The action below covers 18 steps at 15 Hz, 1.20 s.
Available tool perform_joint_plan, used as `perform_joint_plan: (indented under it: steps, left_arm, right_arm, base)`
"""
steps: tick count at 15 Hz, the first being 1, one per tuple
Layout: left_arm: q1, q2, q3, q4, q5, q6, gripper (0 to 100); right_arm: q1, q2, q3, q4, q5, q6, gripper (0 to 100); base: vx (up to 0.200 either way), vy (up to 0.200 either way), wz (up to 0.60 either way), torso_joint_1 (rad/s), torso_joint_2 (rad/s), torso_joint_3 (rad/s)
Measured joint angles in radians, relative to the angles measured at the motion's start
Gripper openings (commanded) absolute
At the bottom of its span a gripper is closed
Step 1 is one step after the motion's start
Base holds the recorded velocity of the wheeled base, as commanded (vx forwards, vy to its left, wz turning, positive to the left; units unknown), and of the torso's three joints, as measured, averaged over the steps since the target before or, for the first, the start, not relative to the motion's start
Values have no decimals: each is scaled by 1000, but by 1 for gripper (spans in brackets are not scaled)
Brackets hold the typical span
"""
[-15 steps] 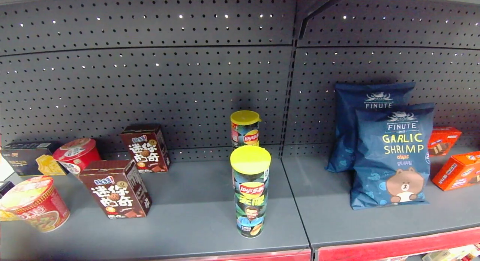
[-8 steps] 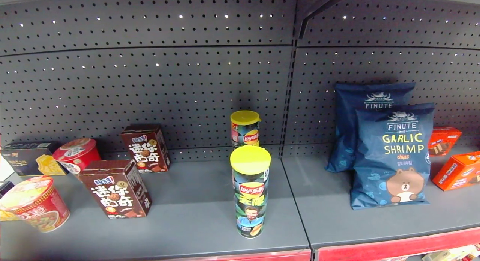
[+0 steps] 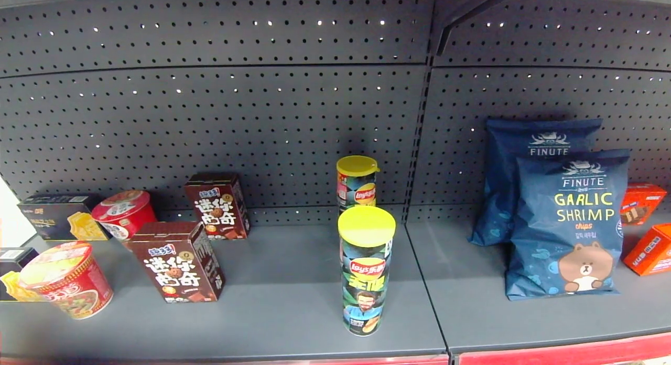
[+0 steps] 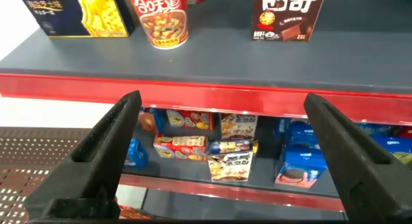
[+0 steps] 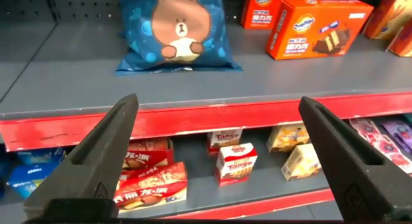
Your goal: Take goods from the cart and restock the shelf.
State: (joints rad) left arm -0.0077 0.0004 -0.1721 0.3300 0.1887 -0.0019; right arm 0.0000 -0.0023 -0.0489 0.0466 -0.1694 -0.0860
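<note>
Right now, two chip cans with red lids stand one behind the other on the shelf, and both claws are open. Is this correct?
Only the colour is wrong: the head view shows yellow lids. The front can and rear can stand one behind the other on the shelf; the left claw and right claw are open.
</note>
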Motion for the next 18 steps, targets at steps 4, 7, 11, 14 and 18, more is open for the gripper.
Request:
perform_joint_plan:
  steps: [4, 7, 11, 14, 18]
  left_arm:
    - [0, 0, -1, 0, 0, -5, 100]
    - [0, 0, -1, 0, 0, -6, 100]
    - [0, 0, -1, 0, 0, -7, 100]
    - [0, 0, -1, 0, -2, -7, 100]
    - [0, 0, -3, 0, -2, -7, 100]
  right_arm:
    - [0, 0, -1, 0, -1, 10, 100]
    - [0, 0, 0, 0, 0, 1, 100]
    - [0, 0, 0, 1, 0, 4, 100]
    - [0, 0, 0, 1, 2, -1, 100]
    - [0, 0, -1, 1, 7, -3, 100]
  base:
    - [0, 0, 0, 0, 0, 0]
    - [0, 0, 0, 0, 0, 0]
    - [0, 0, 0, 0, 0, 0]
    - [0, 0, 0, 0, 0, 0]
    - [0, 0, 150, 1, 1, -1]
